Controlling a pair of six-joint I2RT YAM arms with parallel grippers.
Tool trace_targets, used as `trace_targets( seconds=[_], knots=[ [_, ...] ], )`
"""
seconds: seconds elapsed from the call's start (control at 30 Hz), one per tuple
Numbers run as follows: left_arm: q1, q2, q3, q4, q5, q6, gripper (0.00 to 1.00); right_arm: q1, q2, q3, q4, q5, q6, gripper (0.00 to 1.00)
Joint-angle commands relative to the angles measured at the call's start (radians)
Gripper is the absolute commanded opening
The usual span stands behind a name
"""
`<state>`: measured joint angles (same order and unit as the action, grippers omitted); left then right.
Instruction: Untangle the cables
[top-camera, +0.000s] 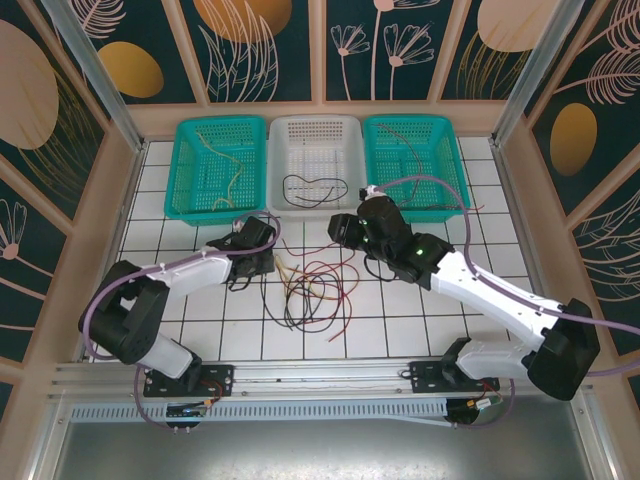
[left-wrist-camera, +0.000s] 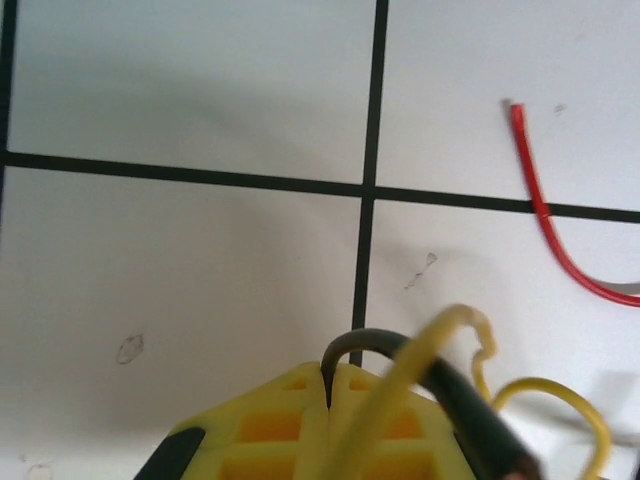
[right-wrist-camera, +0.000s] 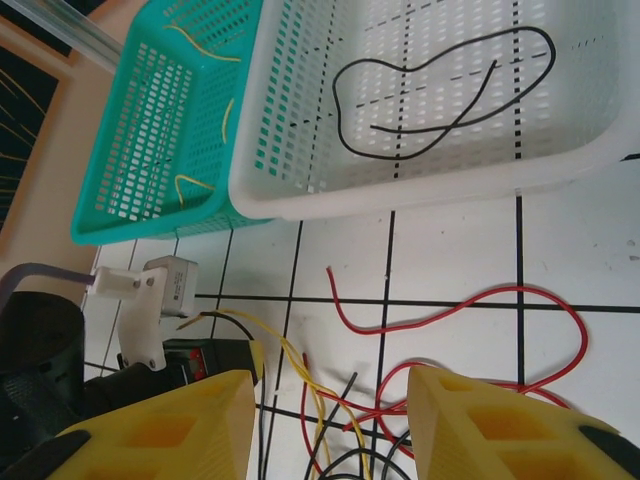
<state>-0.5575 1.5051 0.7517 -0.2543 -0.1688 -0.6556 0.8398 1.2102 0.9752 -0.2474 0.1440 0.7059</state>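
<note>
A tangle of red, black and yellow cables (top-camera: 315, 290) lies on the white tiles between the arms. My left gripper (top-camera: 268, 258) sits at its left edge. In the left wrist view this gripper (left-wrist-camera: 330, 378) is shut, a black cable (left-wrist-camera: 400, 345) pinched between its yellow fingertips, and a yellow cable (left-wrist-camera: 455, 325) loops across in front. A red cable end (left-wrist-camera: 545, 220) lies to the right. My right gripper (top-camera: 340, 228) hovers well above the tangle; in its wrist view the gripper (right-wrist-camera: 330, 400) is open over red (right-wrist-camera: 450, 312), yellow (right-wrist-camera: 300, 365) and black strands, holding nothing.
Three baskets stand along the back: a teal basket (top-camera: 190, 165) with yellow wire, a white basket (top-camera: 280, 150) holding a black cable (right-wrist-camera: 440, 90), and a second teal basket (top-camera: 450, 150) with red wire. Tall wood-framed walls stand on three sides of the tiled table.
</note>
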Motion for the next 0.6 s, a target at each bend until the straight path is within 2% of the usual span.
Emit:
trace_targets(
  seconds=[0.0, 0.13, 0.3, 0.43, 0.57],
  knots=[
    [-0.004, -0.115, -0.011, -0.035, -0.022, 0.02, 0.0, 0.013, -0.03, 0.017, 0.008, 0.014, -0.015, 0.44],
    [-0.004, -0.312, -0.048, -0.027, 0.036, 0.011, 0.0, 0.058, -0.024, 0.034, 0.064, -0.046, -0.099, 0.48],
    [-0.004, -0.532, 0.004, -0.016, 0.121, -0.032, 0.0, 0.137, 0.045, 0.091, 0.086, -0.066, -0.17, 0.52],
    [-0.004, -0.588, 0.115, -0.017, 0.171, -0.061, 0.0, 0.222, 0.11, 0.143, 0.132, -0.12, -0.231, 0.58],
    [-0.004, -0.575, 0.214, -0.007, 0.246, -0.092, 0.0, 0.307, 0.183, 0.216, 0.11, -0.083, -0.292, 0.62]
  ],
)
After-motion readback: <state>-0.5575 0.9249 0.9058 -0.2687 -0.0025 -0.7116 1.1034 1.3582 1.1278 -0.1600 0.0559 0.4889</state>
